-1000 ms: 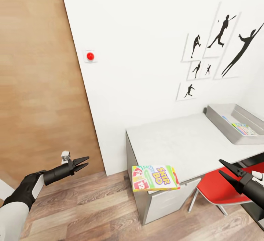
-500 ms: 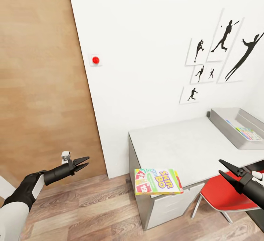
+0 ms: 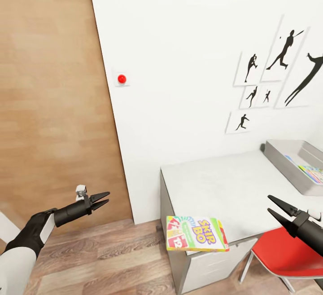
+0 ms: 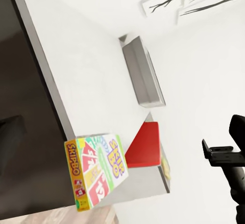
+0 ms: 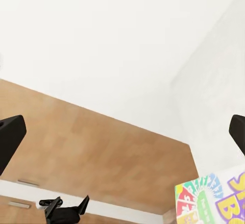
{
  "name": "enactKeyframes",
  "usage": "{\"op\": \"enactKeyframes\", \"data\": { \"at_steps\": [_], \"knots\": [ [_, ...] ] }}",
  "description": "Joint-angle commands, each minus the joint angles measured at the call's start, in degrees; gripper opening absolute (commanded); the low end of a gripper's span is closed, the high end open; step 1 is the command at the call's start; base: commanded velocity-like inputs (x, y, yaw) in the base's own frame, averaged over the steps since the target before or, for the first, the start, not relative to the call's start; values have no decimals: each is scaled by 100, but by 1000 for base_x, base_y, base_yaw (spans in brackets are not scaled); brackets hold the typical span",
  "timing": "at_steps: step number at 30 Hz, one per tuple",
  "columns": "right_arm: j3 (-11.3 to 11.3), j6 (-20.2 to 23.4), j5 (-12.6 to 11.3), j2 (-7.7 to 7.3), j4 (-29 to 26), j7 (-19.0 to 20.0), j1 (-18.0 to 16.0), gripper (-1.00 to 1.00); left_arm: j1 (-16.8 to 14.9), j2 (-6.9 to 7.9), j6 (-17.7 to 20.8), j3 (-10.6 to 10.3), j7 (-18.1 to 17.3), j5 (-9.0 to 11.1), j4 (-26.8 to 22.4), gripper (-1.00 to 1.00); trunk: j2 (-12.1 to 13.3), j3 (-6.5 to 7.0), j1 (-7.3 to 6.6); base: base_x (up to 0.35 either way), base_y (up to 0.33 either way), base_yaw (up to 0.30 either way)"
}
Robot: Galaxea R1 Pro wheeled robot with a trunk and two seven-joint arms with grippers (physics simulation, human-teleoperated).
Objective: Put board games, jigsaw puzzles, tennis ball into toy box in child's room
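Overhanging the table's (image 3: 224, 182) near edge, the board game (image 3: 196, 234) risks tipping floorward if nudged; left gripper (image 3: 102, 199) widely parted, right gripper (image 3: 275, 208) parted about as wide, both empty.

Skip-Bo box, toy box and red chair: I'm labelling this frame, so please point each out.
Skip-Bo box (image 3: 196, 233), head view, middle of its printed top face.
toy box (image 3: 283, 164), head view, its near grey sloping wall.
red chair (image 3: 287, 255), head view, bare seat surface.
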Motion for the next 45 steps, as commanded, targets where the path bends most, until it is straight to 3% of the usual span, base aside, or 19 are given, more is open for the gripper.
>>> {"op": "enactKeyframes", "data": {
  "at_steps": [1, 24, 45],
  "knots": [
    [-9, 26, 42, 0, 2, 48, -7, 100, -6, -4, 58, 6, -18, 1, 0, 100, -12, -2, 4, 3, -150, 90],
    [15, 26, 47, 8, 5, 39, -5, 100, -6, -16, 58, -3, -21, 1, 0, 100, -12, 214, 4, -1, -106, 90],
    [8, 26, 47, 6, 5, 39, -7, 100, -6, -17, 58, -4, -24, 1, 0, 100, -12, 230, 4, -49, -61, 8]
  ]
}}
